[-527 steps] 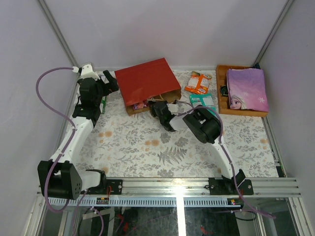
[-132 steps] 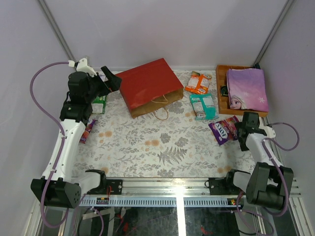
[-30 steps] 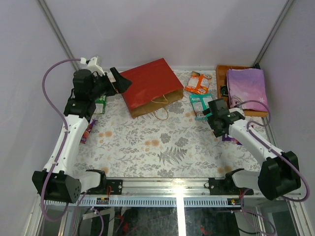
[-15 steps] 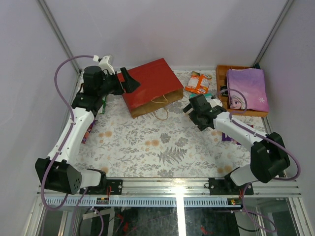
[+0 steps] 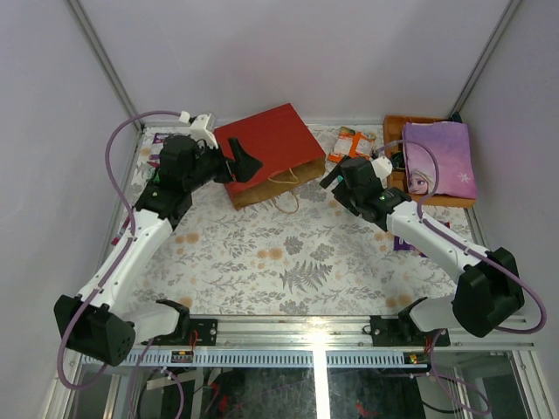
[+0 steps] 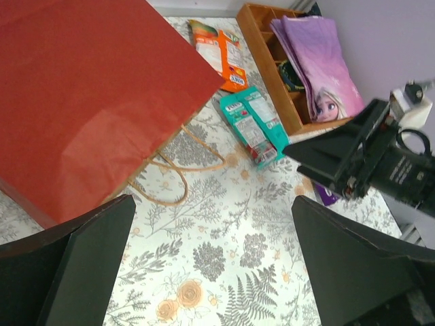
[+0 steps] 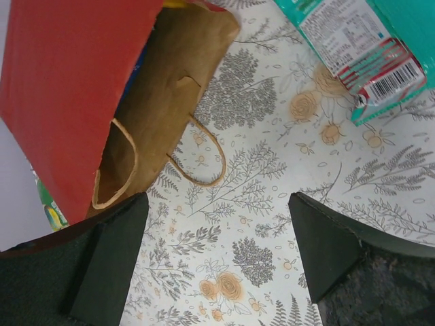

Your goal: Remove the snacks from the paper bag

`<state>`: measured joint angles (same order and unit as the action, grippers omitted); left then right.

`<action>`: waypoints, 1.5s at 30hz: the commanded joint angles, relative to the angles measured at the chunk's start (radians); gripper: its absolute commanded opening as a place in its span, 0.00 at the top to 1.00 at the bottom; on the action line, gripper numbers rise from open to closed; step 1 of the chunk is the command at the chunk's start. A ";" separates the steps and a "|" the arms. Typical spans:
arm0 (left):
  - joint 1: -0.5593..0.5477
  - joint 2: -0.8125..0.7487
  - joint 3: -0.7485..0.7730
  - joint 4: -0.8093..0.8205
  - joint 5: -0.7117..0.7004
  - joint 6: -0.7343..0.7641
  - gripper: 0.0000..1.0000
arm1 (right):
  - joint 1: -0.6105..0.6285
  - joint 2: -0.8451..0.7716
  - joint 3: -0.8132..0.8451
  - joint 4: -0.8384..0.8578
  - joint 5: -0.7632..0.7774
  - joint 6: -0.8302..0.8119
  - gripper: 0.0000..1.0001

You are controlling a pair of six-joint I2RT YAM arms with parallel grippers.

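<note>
The red paper bag (image 5: 262, 144) lies flat at the back of the floral bench (image 5: 288, 262). Its brown mouth faces the arms, and one of its 2 tan cord handles (image 7: 204, 166) lies on the bench top, the other hangs across the mouth. The left tool (image 5: 243, 164) hovers over the bag's near-left edge, fingers wide apart, holding nothing. The right tool (image 5: 334, 181) hangs just right of the bag's mouth, fingers likewise apart and empty. A sliver of a blue packet (image 7: 138, 64) shows inside the mouth. Outside, an orange packet (image 6: 224, 58) and a teal packet (image 6: 251, 125) lie between the bag and the wooden tray (image 5: 391, 131). A purple packet (image 5: 403, 244) peeks from beneath the right arm.
</note>
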<state>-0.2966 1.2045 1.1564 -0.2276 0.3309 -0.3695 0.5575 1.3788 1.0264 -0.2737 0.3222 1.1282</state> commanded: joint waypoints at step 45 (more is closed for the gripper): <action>-0.087 -0.003 0.000 0.175 0.142 0.123 0.00 | 0.010 0.006 -0.028 0.102 -0.021 -0.189 0.05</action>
<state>-0.3790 1.2217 1.1217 -0.1268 0.4438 -0.2729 0.5625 1.3968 1.0042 -0.2050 0.2771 0.9691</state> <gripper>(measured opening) 0.996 0.946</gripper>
